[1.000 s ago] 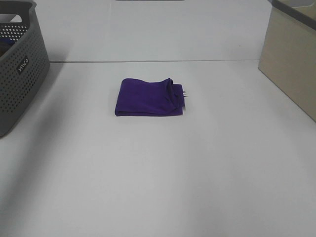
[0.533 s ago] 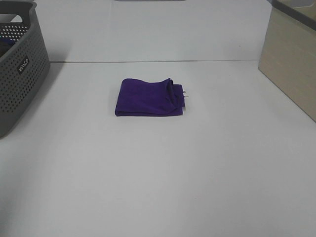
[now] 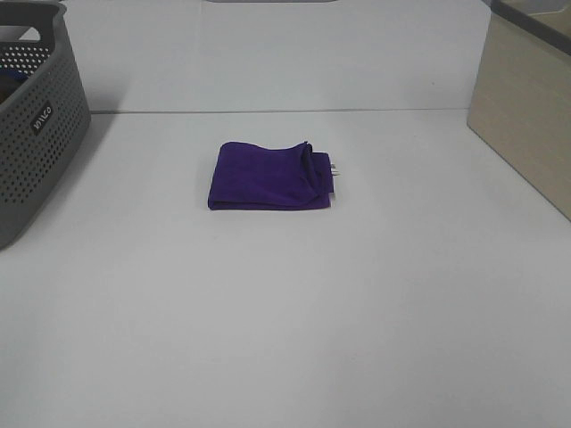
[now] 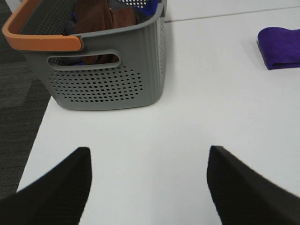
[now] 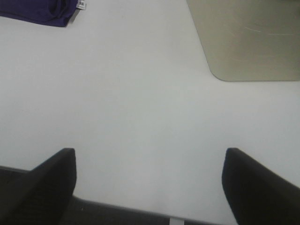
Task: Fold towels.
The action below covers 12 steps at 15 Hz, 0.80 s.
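Note:
The deep purple towel lies folded into a small rectangle on the white table, a little back of centre, with its white tag sticking out at the right edge. It also shows in the left wrist view and in the right wrist view. Neither arm shows in the exterior view. My left gripper is open and empty over the table's left front, near the basket. My right gripper is open and empty over the table's right front edge.
A grey perforated basket with an orange handle stands at the left and holds brown and blue cloths. A beige box stands at the right; it also shows in the right wrist view.

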### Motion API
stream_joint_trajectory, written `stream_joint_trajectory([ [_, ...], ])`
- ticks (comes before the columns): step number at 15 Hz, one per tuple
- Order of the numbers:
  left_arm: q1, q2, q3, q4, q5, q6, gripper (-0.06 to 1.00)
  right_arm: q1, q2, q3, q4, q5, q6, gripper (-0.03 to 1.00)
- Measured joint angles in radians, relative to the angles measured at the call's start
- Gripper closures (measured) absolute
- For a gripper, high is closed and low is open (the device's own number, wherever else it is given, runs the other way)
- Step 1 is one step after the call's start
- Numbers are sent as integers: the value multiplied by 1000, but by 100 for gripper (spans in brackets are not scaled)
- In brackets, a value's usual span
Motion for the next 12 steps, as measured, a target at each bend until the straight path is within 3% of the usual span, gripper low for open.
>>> stream_joint_trajectory([
  [3,0,-1,3,-16,2,8,30,0,0,21,-1,-115,-27,14],
  [9,0,-1,3,-68,2,11,30,0,0,38,-11,-112,-27,14],
  [12,30,-1,3,-71,2,11,30,-91,0,38,-11,-112,-27,14],
])
